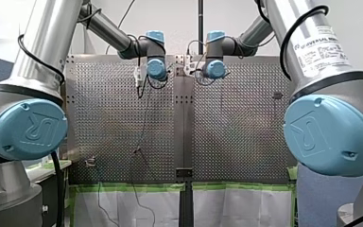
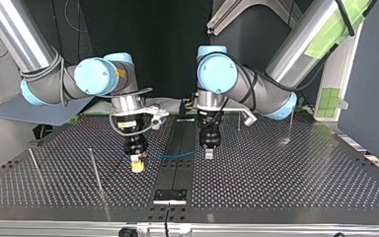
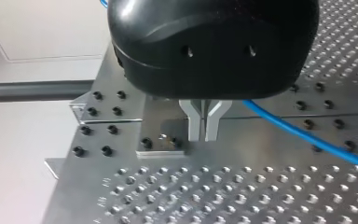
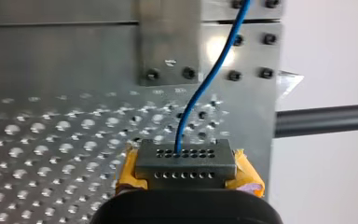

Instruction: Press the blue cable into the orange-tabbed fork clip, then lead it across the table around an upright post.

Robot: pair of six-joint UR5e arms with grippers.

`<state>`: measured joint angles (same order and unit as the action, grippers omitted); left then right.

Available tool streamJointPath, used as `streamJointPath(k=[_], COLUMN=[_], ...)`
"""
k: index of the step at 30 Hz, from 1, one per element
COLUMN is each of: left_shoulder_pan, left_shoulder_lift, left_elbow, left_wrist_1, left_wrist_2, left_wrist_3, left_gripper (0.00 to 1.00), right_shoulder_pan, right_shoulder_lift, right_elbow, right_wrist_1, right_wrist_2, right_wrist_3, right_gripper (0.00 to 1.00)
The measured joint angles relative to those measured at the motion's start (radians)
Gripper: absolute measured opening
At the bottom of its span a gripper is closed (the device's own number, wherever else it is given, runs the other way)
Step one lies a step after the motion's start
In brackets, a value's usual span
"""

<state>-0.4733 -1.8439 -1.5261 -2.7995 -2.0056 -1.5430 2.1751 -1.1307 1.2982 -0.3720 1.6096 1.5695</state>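
Blue cable (image 4: 200,88) is pinched by the right gripper (image 4: 185,163). Its fingers are closed in on the cable, with yellow pads (image 4: 128,170) either side of a grey perforated block (image 4: 165,159). The cable comes out of the block's far edge. From there it runs straight ahead of the fingers, long axis pointing away from the wrist, with one soft S-bend. It passes over the table (image 4: 51,140) and beside a bolted plate (image 4: 168,42).

Left gripper (image 3: 205,126): metal fingers (image 3: 194,122) are pressed together with only a thin slit, and nothing shows between them. Tips are high above the table. The cable passes beside these fingers, not between them. It comes out from behind the black gripper body and hangs above the table, running diagonally off to one side. Cannot tell if it touches the fingers.

Top view: both grippers point down near the table's middle, the right one at the view's left and the left one at the view's right. The cable is a faint blue line spanning between them, roughly side to side across the dark centre strip (image 2: 177,138). A thin upright post (image 2: 96,170) stands at the view's left, apart from the cable.
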Motion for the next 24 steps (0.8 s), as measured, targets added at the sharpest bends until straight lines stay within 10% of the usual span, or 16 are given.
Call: streamJointPath(k=[24], left_shoulder_pan=[-0.041], left_shoulder_lift=[-0.001], left_elbow=[0.197], left_wrist_1=[-0.171], left_wrist_2=[0.011], left_wrist_3=[-0.005], left_gripper=[0.00], right_shoulder_pan=[-0.050], right_shoulder_lift=[-0.071], right_elbow=[-0.049], right_wrist_1=[0.071], right_wrist_2=[0.003], right_wrist_3=[0.008], right_gripper=[0.00])
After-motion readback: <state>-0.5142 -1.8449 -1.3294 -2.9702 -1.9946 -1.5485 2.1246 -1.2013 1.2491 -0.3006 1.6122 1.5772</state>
